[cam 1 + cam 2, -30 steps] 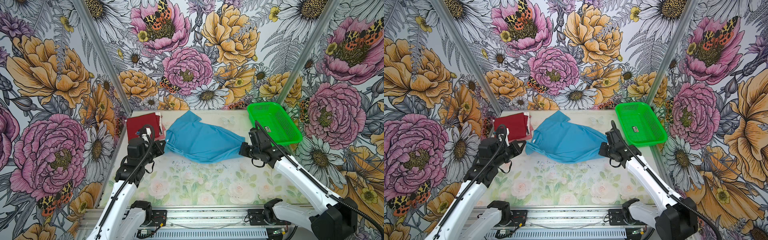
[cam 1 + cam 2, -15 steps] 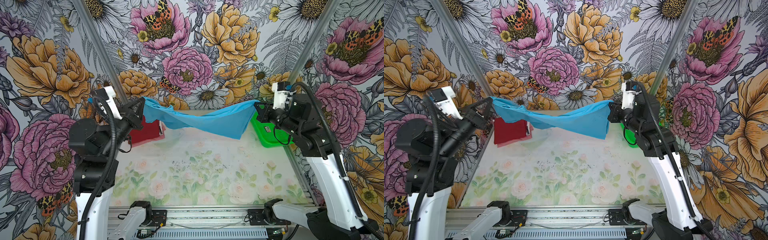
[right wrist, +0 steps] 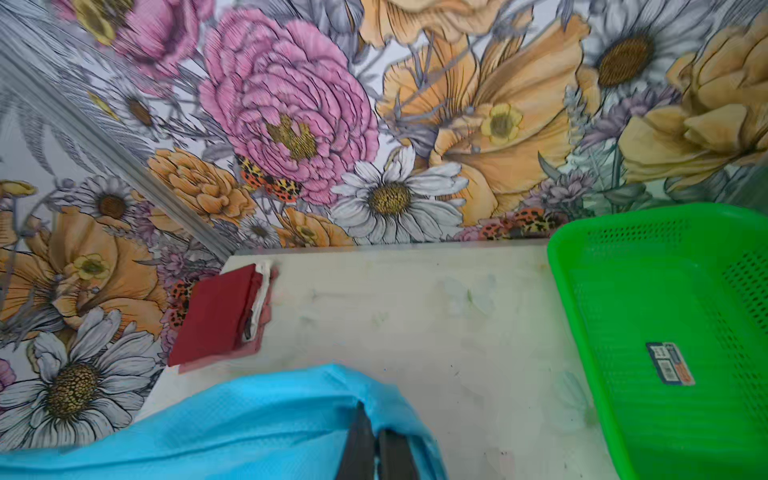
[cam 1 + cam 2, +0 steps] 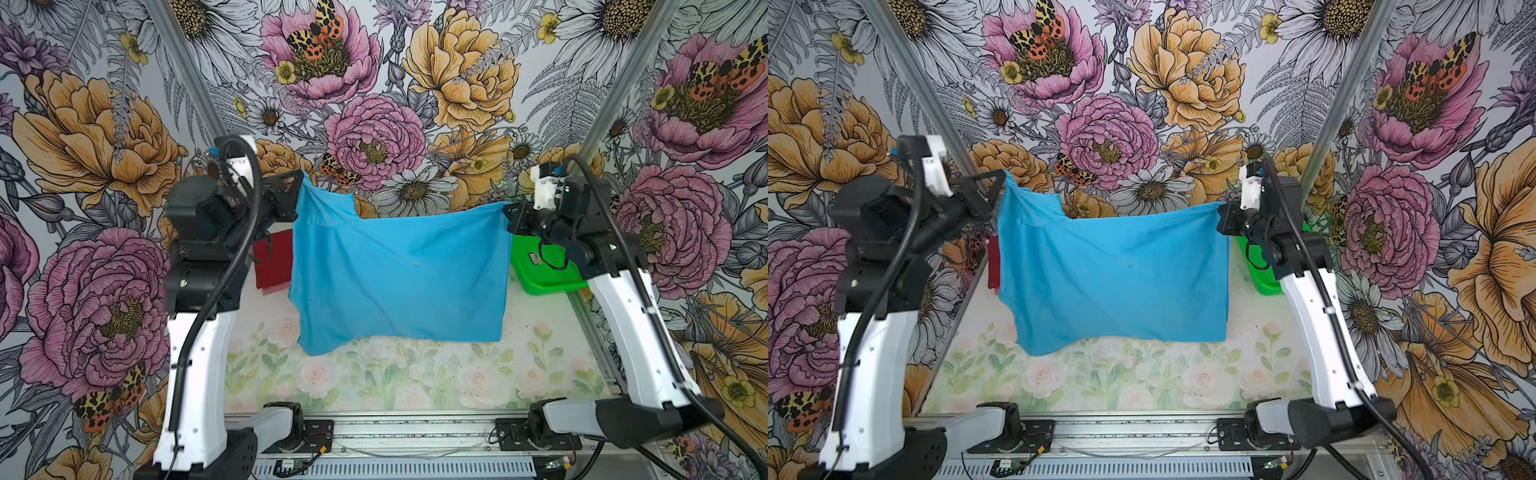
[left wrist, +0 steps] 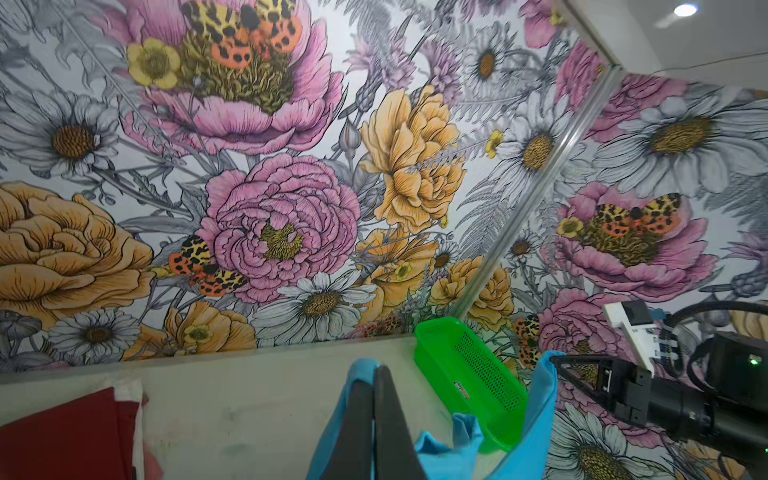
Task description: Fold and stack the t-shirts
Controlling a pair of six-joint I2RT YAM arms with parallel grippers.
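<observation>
The left gripper (image 4: pixel 300 179), centre left in a top view, is clamped on one upper corner of the sky-blue t-shirt (image 4: pixel 399 274). In the left wrist view its two dark fingers (image 5: pixel 357 432) press together with blue cloth bunched around them. The right gripper (image 4: pixel 508 212), centre right, is pinched tight on the opposite upper corner, slightly lower in the frame. Between them the shirt hangs spread like a sheet across the middle, its lower edge over the floral table (image 4: pixel 415 382) — whether it touches, I cannot tell. Behind its left edge lies the folded maroon t-shirt (image 4: pixel 274 262), on top of white and pinkish folded cloth (image 3: pixel 259 299). Behind the right gripper sits the green basket (image 4: pixel 544 274) — at the table's far right.
</observation>
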